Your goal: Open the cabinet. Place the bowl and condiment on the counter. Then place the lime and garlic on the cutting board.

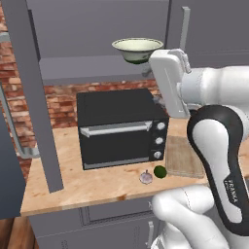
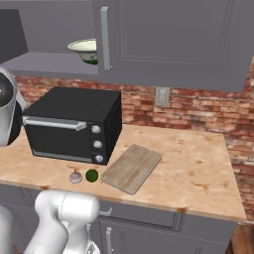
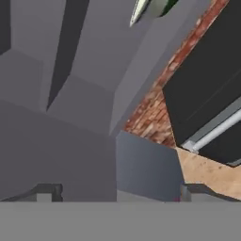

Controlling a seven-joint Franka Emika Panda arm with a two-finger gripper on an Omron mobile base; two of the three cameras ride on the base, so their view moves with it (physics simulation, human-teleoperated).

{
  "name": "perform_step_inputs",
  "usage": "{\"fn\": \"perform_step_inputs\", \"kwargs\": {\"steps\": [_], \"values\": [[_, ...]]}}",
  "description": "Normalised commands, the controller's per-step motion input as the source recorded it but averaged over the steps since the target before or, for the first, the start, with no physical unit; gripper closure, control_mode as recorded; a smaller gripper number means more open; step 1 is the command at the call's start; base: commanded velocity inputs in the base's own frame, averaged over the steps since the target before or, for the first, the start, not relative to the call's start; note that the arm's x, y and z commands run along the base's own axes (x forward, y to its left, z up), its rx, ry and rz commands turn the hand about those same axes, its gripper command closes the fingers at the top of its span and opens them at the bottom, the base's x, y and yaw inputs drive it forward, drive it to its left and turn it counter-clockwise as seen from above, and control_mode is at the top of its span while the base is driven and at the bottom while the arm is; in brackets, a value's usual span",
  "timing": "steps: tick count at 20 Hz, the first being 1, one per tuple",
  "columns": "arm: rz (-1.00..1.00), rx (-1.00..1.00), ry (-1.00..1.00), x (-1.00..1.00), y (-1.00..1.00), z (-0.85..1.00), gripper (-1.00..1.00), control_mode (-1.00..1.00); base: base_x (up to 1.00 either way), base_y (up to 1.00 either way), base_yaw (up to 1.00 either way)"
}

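Cabinet (image 1: 97,29) left door open, interior grey. Cream-white bowl (image 1: 137,49) with flared rim, dark green base, sits on cabinet shelf above black toaster oven (image 1: 121,127). Gripper (image 3: 117,190) jaws spread wide, grasping nothing, near cabinet. Pale garlic (image 1: 146,177) beside dark green lime (image 1: 160,171) on tan counter (image 2: 198,168), near wooden cutting board (image 2: 132,167).

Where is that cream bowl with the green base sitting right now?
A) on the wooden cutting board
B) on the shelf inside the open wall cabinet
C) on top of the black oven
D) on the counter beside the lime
B: the bowl rests on the shelf of the open cabinet, above the black oven, while the cutting board lies bare and the lime sits down on the counter.
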Motion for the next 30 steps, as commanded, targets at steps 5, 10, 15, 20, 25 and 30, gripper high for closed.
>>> {"fn": "perform_step_inputs", "kwargs": {"steps": [5,10,15,20,25,30], "values": [[-0.39,-0.25,-0.07,-0.06,-0.80,0.03,-1.00,-1.00,0.00,0.00,0.00],[-0.37,-0.25,-0.15,-0.08,-0.72,0.10,-1.00,-1.00,0.00,0.00,0.00],[-0.30,-0.24,-0.29,-0.01,-0.65,0.16,-1.00,-1.00,0.00,0.00,0.00],[-0.11,-0.13,-0.24,0.00,-0.62,0.15,-1.00,-1.00,0.00,0.00,0.00],[0.03,0.00,-0.02,0.00,-0.25,0.24,-1.00,-1.00,0.00,0.00,0.00],[0.15,0.00,0.10,0.00,-0.01,0.24,-1.00,-1.00,0.00,0.00,0.00]]}}
